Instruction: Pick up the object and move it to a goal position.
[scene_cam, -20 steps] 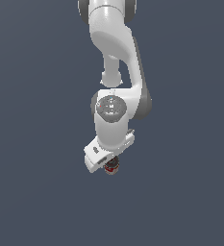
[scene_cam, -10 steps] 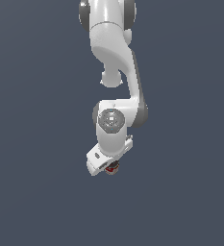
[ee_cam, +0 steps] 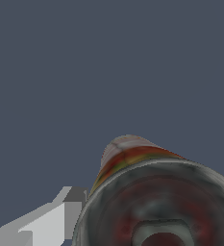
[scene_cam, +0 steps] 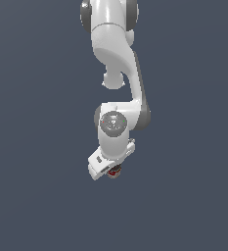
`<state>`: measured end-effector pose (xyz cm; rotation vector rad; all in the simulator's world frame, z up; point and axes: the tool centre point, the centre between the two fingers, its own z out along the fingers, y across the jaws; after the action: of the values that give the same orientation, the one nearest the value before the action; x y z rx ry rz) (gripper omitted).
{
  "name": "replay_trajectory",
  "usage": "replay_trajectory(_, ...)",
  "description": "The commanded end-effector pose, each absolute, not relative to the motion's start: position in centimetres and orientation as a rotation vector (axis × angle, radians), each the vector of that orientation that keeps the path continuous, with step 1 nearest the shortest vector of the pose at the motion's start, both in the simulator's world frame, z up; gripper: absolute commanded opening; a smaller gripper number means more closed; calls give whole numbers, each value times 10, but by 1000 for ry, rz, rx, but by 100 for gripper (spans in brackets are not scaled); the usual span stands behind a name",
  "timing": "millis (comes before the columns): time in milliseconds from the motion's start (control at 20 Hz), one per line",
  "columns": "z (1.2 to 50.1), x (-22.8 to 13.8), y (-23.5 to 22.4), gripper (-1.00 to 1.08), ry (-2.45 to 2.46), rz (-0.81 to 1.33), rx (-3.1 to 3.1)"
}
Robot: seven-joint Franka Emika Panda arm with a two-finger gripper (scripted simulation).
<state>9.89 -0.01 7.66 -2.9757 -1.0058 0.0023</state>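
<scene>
In the exterior view we find nothing but a flat dark grey-blue backdrop at the exterior view's left, and the same again at the exterior view's right, with the white arm (scene_cam: 116, 73) hanging down through the middle from the upper edge. Its round wrist joint (scene_cam: 113, 122) sits below a bend in the arm, and under that the white hand tilts, its lower end dropping toward the exterior view's left. The gripper (scene_cam: 113, 171) points downward from this hand, and just under it we see the object (scene_cam: 115, 172) as a small red and dark speck tucked against the hand's underside; we take the pincer to be closed on it, with it still standing on the grey-blue floor. In the wrist view we meet a pale grey finger (ee_cam: 46, 221) first, a blocky shape lying just beside the object (ee_cam: 152, 202), which fills the corner very close to the lens: a dark grey round end faces the camera, with a red and yellowish band along its side and a pale end beyond.
</scene>
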Motion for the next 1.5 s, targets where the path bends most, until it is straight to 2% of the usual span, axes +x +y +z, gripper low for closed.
replay_trajectory(0,77,99,0,-100,-1006,0,-2976)
replay_trajectory(750,79,84,7,-100,-1006,2,-2976)
replay_trajectory(1450,88,19,40,-100,-1006,2,-2976)
